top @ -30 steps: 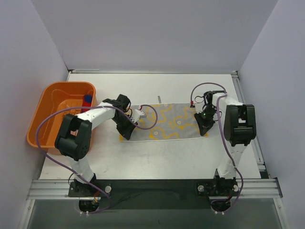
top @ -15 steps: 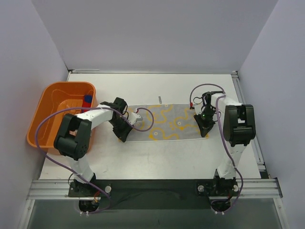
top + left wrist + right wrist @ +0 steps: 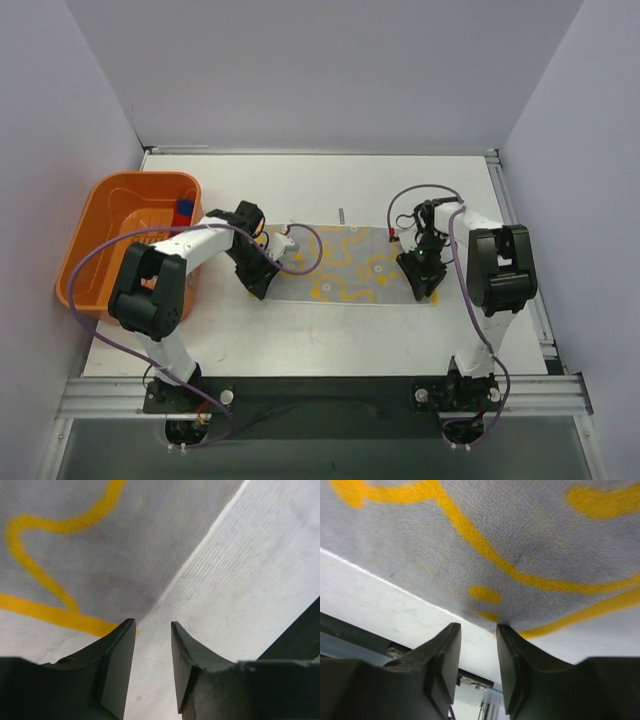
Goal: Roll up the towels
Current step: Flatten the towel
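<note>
Your yellow-patterned towel (image 3: 345, 265) lies flat mid-way across the tabletop (image 3: 330, 335). The left gripper (image 3: 152, 625) and right gripper (image 3: 479, 627) sit at its near corners, jaws parted and empty. Pinch too shallow and one corner may slip, skewing the roll.

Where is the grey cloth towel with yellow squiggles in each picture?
Top external: grey cloth towel with yellow squiggles lying flat mid-table.
Left wrist: upper left, beyond the fingers.
Right wrist: across the top, beyond the fingers.
Shared landmark: the white table bordering its edge.
</note>
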